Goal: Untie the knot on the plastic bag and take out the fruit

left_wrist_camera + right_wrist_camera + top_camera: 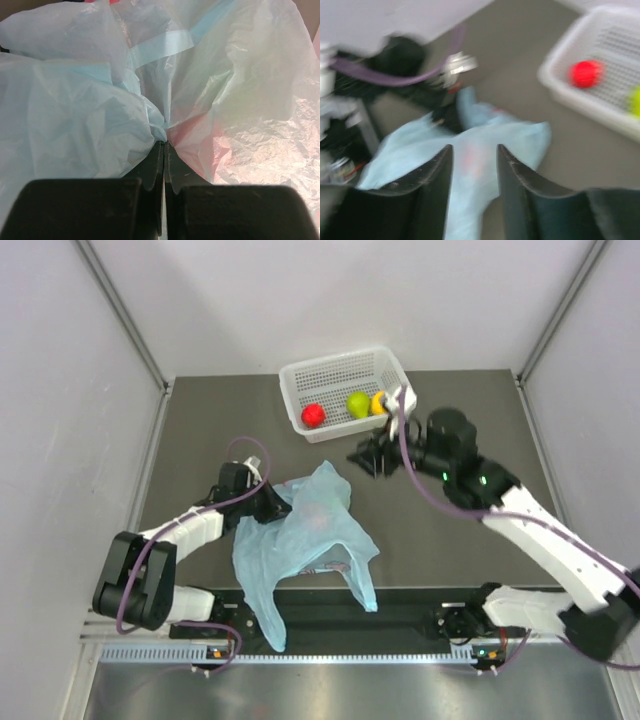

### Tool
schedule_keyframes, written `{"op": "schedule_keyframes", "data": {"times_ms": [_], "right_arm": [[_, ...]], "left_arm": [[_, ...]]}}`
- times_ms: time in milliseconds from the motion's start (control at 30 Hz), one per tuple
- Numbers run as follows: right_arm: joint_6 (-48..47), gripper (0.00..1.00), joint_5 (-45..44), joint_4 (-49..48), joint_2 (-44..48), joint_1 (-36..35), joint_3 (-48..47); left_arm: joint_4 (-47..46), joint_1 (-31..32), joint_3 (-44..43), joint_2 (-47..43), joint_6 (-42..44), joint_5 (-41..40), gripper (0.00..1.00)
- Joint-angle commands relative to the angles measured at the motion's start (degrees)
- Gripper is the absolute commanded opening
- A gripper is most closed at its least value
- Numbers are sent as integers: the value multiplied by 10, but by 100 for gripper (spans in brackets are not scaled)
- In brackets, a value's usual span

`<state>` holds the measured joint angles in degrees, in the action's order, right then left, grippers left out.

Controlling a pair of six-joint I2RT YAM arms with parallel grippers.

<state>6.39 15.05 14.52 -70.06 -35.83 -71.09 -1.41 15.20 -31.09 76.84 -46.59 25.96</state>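
The light-blue plastic bag (pixel 305 540) lies crumpled in the middle of the table, and no knot shows on it. My left gripper (pixel 275 502) is shut on a fold of the bag's left side; in the left wrist view its jaws (pixel 164 144) meet with film bunched at the tips. A reddish print (pixel 197 145) shows through the plastic. My right gripper (pixel 365 458) hangs open above the table between bag and basket. In the blurred right wrist view the right gripper (pixel 474 150) holds nothing, with the bag (pixel 470 150) below it.
A white perforated basket (pixel 340 370) stands at the back. It holds a red fruit (pixel 313 415), a green fruit (pixel 358 404) and a yellow-orange fruit (pixel 379 402). Grey walls close in both sides. The basket (pixel 560 85) shows at the upper right of the right wrist view.
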Motion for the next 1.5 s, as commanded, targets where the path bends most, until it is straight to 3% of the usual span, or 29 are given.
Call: {"op": "schedule_keyframes", "data": {"times_ms": [0,33,67,233,400,600,667,733,833,933,967,1033,1067,1100,1133,1467], "right_arm": [[0,36,66,8,108,-83,115],[12,23,68,8,128,-128,135],[20,0,69,2,148,-154,175],[63,0,4,5,197,-344,244],[97,0,-69,-8,86,-480,232],[143,4,-147,-76,-52,-506,220],[158,8,-216,-99,-74,-506,227],[167,0,-315,-103,-100,-506,228],[174,0,-427,-132,-116,-500,233],[177,13,-490,-179,-121,-478,245],[191,29,-509,-185,-124,-471,246],[193,38,-523,-206,-136,-444,251],[201,53,-523,-212,-148,-435,251],[201,56,-526,-218,-155,-420,251],[201,66,-536,-223,-165,-413,247],[213,80,-564,-272,-253,-360,216]], "left_arm": [[-36,5,-16,7,-4,11,0],[-39,6,-13,8,-6,10,0],[-39,7,-13,7,-8,10,0],[-34,13,-11,-1,-12,5,0],[-33,23,-10,-8,-21,-4,0],[-32,26,-6,-10,-23,-6,0],[-31,26,-5,-12,-22,-6,0],[-31,27,-5,-11,-22,-6,0],[-32,28,-5,-6,-21,-4,0],[-32,30,-5,-4,-20,-4,0],[-32,30,-5,-4,-21,-3,0],[-32,32,-6,-3,-20,-4,0],[-32,33,-6,0,-19,-3,0],[-32,33,-7,1,-19,-4,0],[-33,34,-6,2,-19,-3,0],[-33,40,-14,12,-18,-3,0]]}}
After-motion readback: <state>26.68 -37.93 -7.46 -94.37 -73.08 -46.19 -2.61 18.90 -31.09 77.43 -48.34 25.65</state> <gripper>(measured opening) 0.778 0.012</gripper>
